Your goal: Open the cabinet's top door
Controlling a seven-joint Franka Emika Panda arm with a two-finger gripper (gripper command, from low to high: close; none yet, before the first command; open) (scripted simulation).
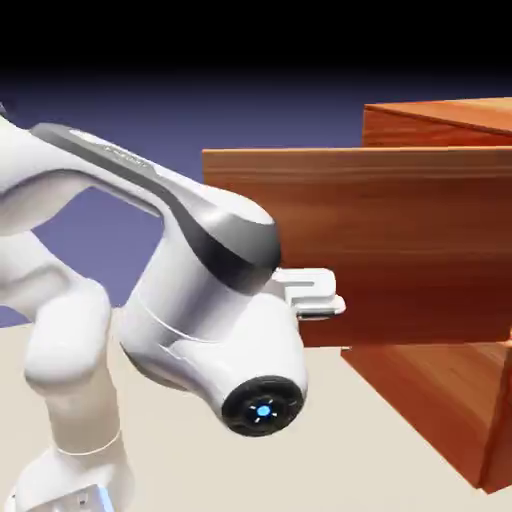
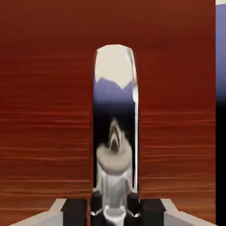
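In the exterior view, my arm's bulky wrist (image 1: 215,330) blocks most of the claw (image 1: 318,300) at the top door (image 1: 400,240), which stands swung out from the cabinet (image 1: 440,125). I see the claw clamped on the door's silver handle (image 2: 115,110).

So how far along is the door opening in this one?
Well along: the top door already stands swung out from the cabinet, its panel well clear of the box. In hand: the gripper is shut on the door's silver handle, which fills the hand view between the fingertips. Left: at most a little more swing and letting go; full travel can't be judged here.
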